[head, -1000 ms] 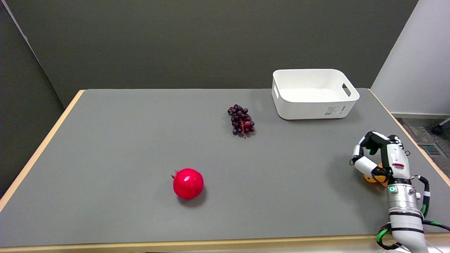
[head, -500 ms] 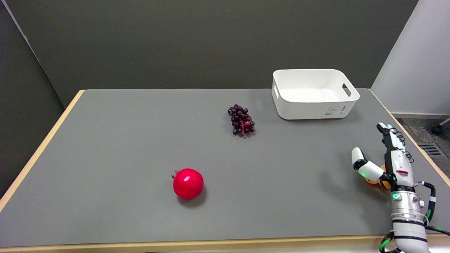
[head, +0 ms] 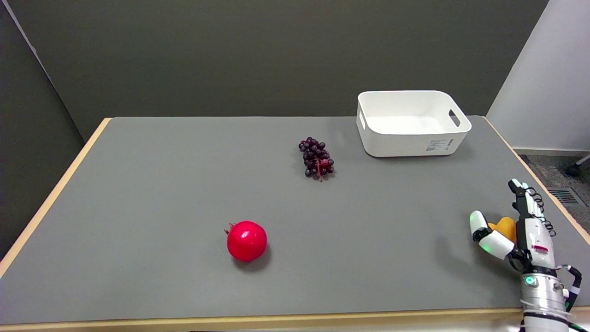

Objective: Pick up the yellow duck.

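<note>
Grey table (head: 161, 207) w/ a light wood edge fills most of the view. White bin (head: 411, 122) sits at the far right of it, upright, a handle slot in its right wall and a small label on the near wall. Right arm (head: 544, 295) comes up from the lower right corner, over the table's near right edge. Right hand (head: 516, 230) at its end is edge-on to the camera: fingers straight and pointing away, thumb stuck out to the left, nothing gripped. Pomegranate (head: 246, 240), red, lies near centre-left, well apart from the rest. Grapes (head: 316, 158), dark purple bunch, lie left of the bin, nearer mid-table. Duck (head: 503, 227), yellow-orange, is mostly hidden behind the hand, showing btwn thumb and fingers; can't tell whether it touches the hand.
</note>
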Available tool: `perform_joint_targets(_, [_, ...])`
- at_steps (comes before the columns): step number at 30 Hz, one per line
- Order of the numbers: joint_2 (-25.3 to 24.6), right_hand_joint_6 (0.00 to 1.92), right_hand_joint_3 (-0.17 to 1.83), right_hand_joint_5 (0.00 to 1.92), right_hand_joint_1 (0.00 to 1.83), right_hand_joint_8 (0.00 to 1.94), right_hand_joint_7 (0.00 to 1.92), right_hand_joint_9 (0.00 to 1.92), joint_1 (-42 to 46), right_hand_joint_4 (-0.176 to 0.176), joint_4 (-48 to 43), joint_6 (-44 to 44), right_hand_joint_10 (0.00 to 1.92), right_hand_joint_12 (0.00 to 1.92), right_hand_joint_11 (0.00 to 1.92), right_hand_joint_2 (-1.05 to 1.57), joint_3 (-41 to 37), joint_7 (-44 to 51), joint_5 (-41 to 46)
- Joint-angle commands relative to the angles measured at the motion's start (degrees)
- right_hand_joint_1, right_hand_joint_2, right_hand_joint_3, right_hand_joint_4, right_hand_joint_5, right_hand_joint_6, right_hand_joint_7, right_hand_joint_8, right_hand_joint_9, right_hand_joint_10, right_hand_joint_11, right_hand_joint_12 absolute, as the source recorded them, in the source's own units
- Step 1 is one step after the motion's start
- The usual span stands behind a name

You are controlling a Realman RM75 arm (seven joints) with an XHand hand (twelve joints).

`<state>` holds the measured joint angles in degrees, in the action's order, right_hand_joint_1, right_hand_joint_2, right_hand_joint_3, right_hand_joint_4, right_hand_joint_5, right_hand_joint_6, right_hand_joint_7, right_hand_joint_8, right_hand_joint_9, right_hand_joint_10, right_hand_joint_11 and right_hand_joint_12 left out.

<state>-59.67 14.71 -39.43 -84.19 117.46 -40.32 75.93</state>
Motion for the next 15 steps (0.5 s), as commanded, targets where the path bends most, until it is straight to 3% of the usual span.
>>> perform_joint_targets(1, [-1.83, 0.34, 0.89, 0.13, 0.51, 0.28, 0.15, 0.09, 1.24, -0.020, 0.47, -1.24, 0.64, 1.20, 0.00, 0.65, 1.30, -0.05, 1.83])
perform_joint_targets(3, [-1.83, 0.39, 0.98, 0.13, 0.48, 0.35, 0.17, 0.13, 0.84, -0.027, 0.84, -1.24, 0.69, 1.24, 0.05, 0.63, 1.47, -0.24, 1.83])
perform_joint_targets(7, [-1.75, 0.46, 0.98, 0.21, 0.62, 0.48, 0.30, 0.28, 0.77, -0.049, 1.04, -1.24, 0.81, 1.53, 0.16, 0.67, 1.54, -0.24, 1.78])
perform_joint_targets(9, [-1.57, 0.54, 1.01, 0.23, 0.90, 0.52, 0.33, 0.33, 0.82, -0.053, 1.06, -0.89, 0.84, 1.59, 0.16, 0.72, 1.54, -0.29, 1.48])
perform_joint_targets(11, [-1.32, 0.48, 1.03, 0.21, 1.08, 0.52, 0.31, 0.32, 1.04, -0.052, 0.90, -0.19, 0.84, 1.58, 0.12, 0.73, 1.54, -0.32, 1.21])
perform_joint_targets(15, [-1.03, 0.35, 1.07, 0.09, 1.25, 0.42, 0.15, 0.20, 1.33, -0.038, 0.50, 1.37, 0.76, 1.56, 0.01, 0.77, 1.70, -0.32, 1.03])
